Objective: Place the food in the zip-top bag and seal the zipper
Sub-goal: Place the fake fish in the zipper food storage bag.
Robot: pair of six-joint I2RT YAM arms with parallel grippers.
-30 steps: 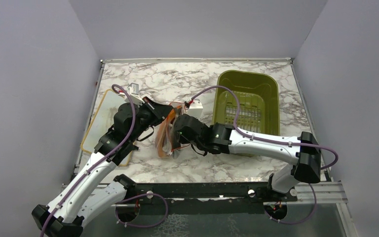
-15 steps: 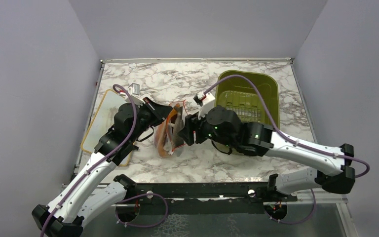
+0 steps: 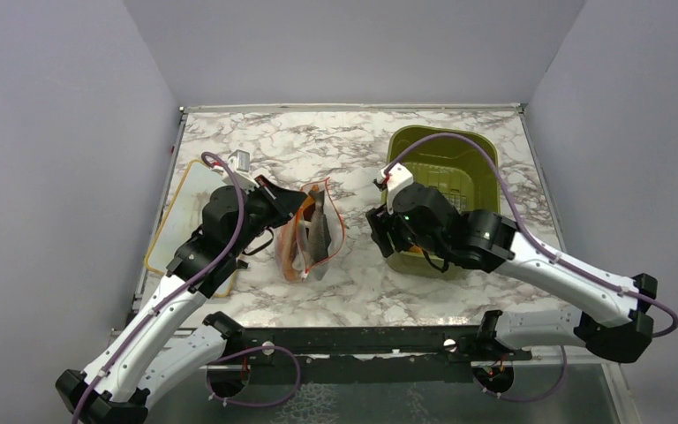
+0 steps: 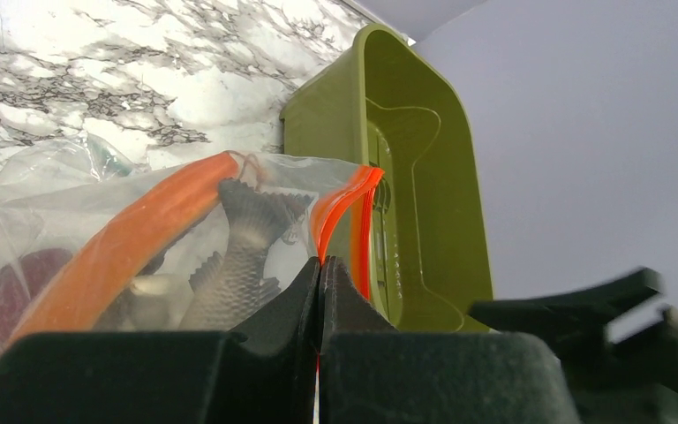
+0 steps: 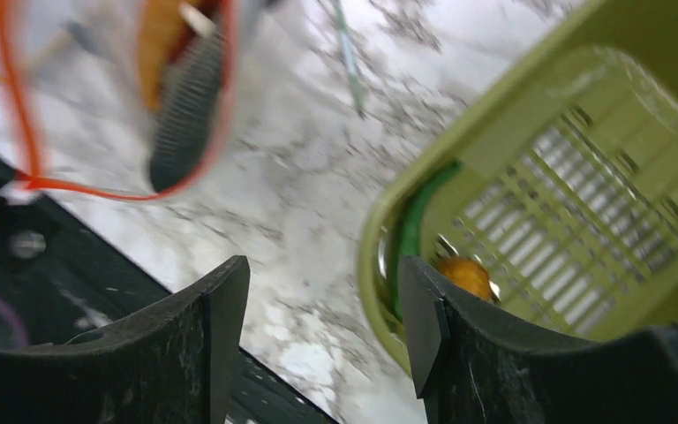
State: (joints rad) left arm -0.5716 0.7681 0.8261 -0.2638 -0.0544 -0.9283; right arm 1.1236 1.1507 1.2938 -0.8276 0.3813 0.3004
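Left jaws clamp the zipper (image 4: 340,208), holding the zip-top bag (image 3: 313,243) with food (image 4: 243,256) inside over the bench (image 3: 353,150); right jaws gape apart beside the green tub (image 3: 459,159).

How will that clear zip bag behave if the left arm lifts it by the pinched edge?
Likely floppy: the zip-top bag is thin, crinkled film, so it should sag below the left gripper. Probably bottom-heavy, since the food sits inside and may shift.

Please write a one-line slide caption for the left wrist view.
Left gripper shut on the red-orange zipper of the clear bag; grey toy fish inside, olive-green tub behind.
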